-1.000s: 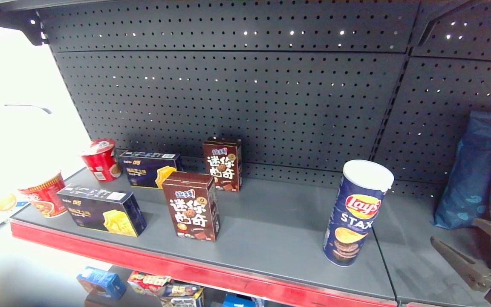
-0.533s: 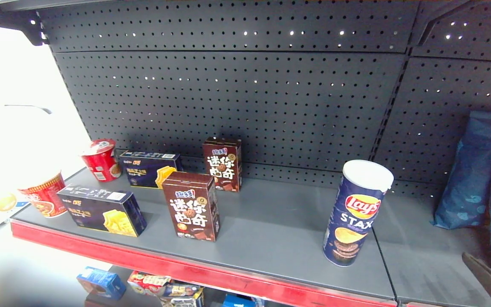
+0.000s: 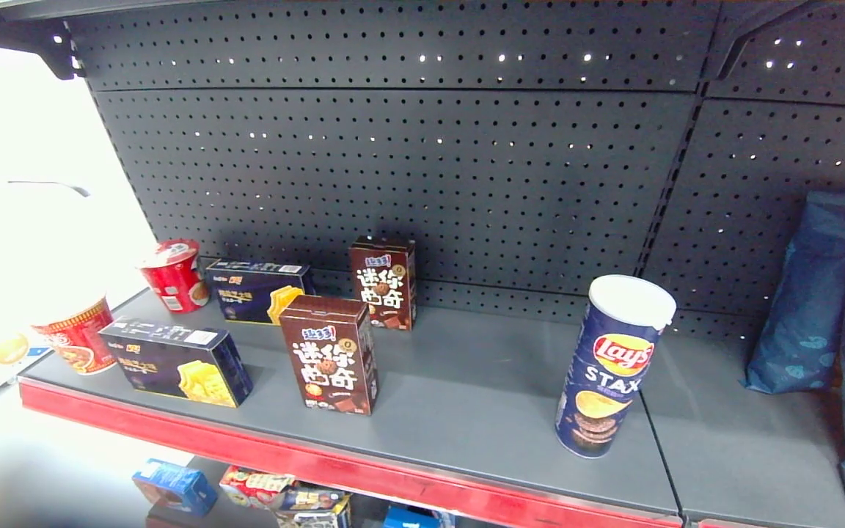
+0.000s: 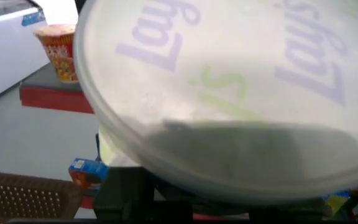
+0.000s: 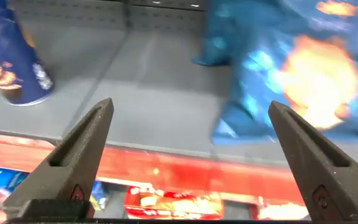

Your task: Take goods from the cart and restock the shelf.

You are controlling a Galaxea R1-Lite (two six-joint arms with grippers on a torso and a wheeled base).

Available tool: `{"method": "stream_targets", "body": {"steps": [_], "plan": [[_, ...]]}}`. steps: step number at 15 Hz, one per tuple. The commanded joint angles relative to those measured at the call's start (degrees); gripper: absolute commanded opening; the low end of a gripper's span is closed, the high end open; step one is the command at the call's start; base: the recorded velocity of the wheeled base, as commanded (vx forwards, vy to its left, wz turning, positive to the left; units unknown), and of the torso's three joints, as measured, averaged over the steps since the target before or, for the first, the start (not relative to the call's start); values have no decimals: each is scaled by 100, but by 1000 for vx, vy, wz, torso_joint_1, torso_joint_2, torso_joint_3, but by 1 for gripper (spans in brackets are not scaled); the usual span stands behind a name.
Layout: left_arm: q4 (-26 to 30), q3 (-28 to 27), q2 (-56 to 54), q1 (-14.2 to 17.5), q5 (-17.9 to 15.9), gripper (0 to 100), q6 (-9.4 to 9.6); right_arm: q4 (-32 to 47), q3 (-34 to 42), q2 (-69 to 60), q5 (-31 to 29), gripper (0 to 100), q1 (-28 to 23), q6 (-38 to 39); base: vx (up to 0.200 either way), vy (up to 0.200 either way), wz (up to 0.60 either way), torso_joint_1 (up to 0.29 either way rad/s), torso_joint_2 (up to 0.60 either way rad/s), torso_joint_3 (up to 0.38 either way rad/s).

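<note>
At our left wrist: can lid (image 4: 229, 81) up close; grasp we cannot tell.
Right gripper (image 5: 191, 104): spread, shelf (image 5: 154, 81) just beyond.

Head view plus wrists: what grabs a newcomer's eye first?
The tall blue chips can stands upright alone right of centre on the shelf, with blue bags at far right. In the right wrist view, the right gripper faces the shelf's red edge, jaws wide open.

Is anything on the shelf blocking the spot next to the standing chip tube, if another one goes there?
Nothing visible does: the shelf lies bare between the chip tube and the brown box, and on toward the blue bags.
</note>
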Motion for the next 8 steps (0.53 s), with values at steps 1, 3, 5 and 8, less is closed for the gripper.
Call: {"method": "stream_targets", "body": {"steps": [1, 3, 5, 8], "plan": [[-2, -1250, 1144, -6, -441, 0, 19, 748, 25, -1318, 12, 100, -301, -12, 0, 0, 0, 0, 0, 0], [-11, -2129, 2058, 2, -537, 0, 71, 1442, 87, -2092, -6, 100, -178, -74, 0, 0, 0, 0, 0, 0], [-73, -2261, 2507, -15, -687, 0, 229, 1407, 104, -2092, -146, 100, -178, -109, 0, 0, 0, 0, 0, 0], [-380, -2375, 3060, -33, -1161, 0, 528, 1381, 113, -2092, -155, 100, -178, -232, 0, 0, 0, 0, 0, 0]]}}
